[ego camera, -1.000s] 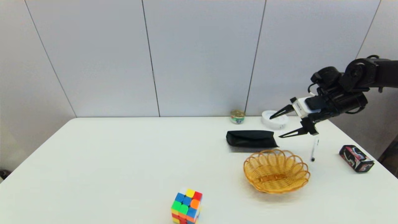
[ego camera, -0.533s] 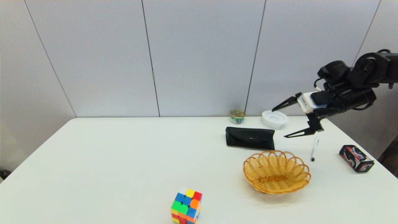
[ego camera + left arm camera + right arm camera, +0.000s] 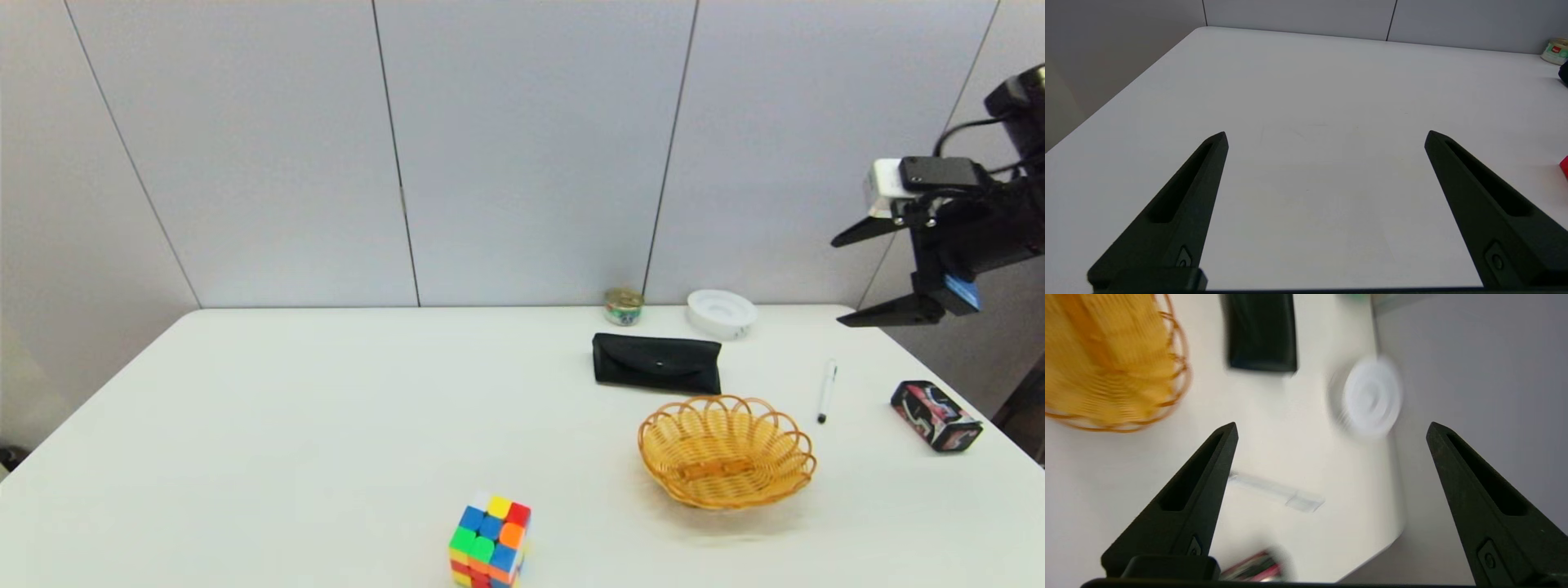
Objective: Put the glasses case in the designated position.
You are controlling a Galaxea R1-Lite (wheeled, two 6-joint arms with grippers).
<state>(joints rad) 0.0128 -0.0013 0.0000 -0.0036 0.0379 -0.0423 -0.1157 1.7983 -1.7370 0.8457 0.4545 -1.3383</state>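
Right gripper (image 3: 841, 282): 2 fingers spread wide, empty, high off the counter's (image 3: 326, 425) right edge. Left gripper (image 3: 1327, 136): spread, empty. Glasses case (image 3: 657, 363): flat near the far edge, apparently just clear of the basket (image 3: 727, 449).

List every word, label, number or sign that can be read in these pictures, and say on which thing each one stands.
No text can be read in any view.
Small tin at the far edge of the table: a coloured label, too small to read.
Black box with red-and-white print: a pattern only, no letters to make out.
Glasses case, basket, pen, cube, white round dish: no writing shows.
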